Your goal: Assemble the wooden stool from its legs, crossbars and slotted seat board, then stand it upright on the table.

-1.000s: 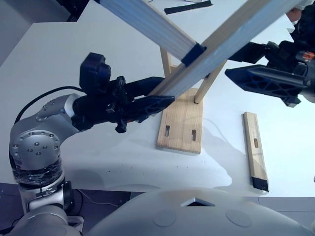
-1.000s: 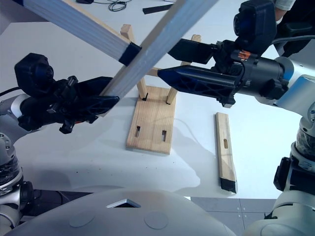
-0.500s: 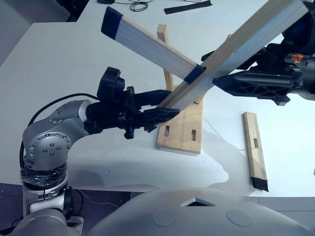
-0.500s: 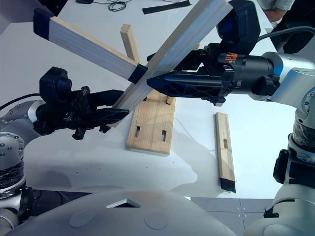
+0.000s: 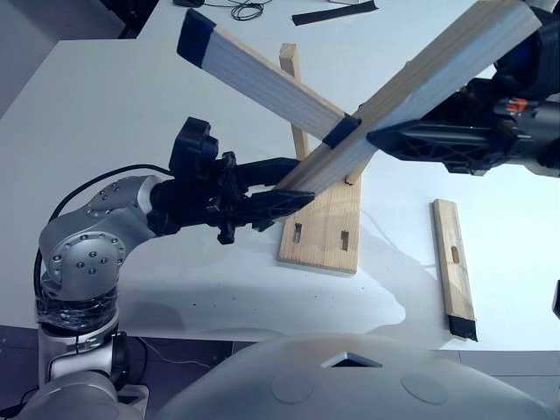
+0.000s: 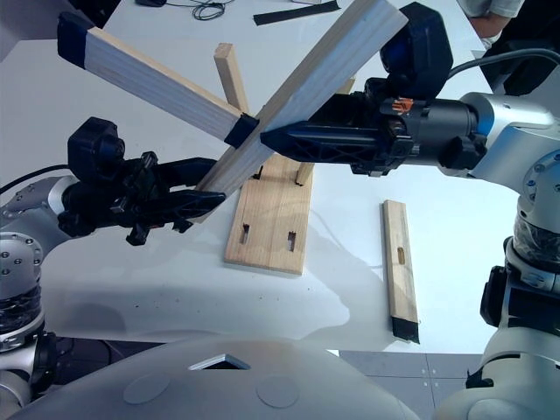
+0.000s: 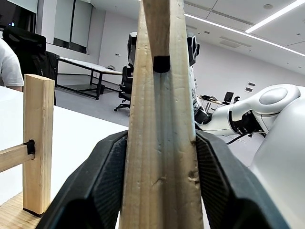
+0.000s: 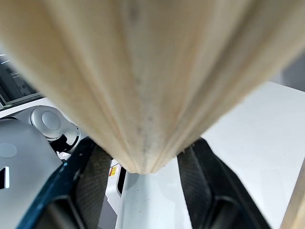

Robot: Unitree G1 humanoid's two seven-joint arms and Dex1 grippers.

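Two long wooden pieces cross in the air above the table. My left gripper [image 5: 293, 185] is shut on the low end of the long leg [image 5: 420, 74], which rises toward the upper right. A crossbar [image 5: 262, 79] with a dark end cap runs from the joint up to the left. My right gripper [image 5: 378, 133] is shut on the same leg higher up, just past the joint; its fingers [image 8: 95, 181] flank the wood. The slotted seat board [image 5: 322, 223] lies flat on the table [image 5: 131, 105], with two legs [image 5: 295, 101] standing at its far end.
A loose short wooden piece [image 5: 453, 261] with a slot and a dark end lies on the table to the right of the seat board. A dark strip [image 5: 334, 12] and cables lie at the far edge. A person sits at the back right.
The crossed pieces have come down, bringing the crossbar's dark end into sight. My right gripper has slid left along the leg toward the joint. The seat board has stayed put.
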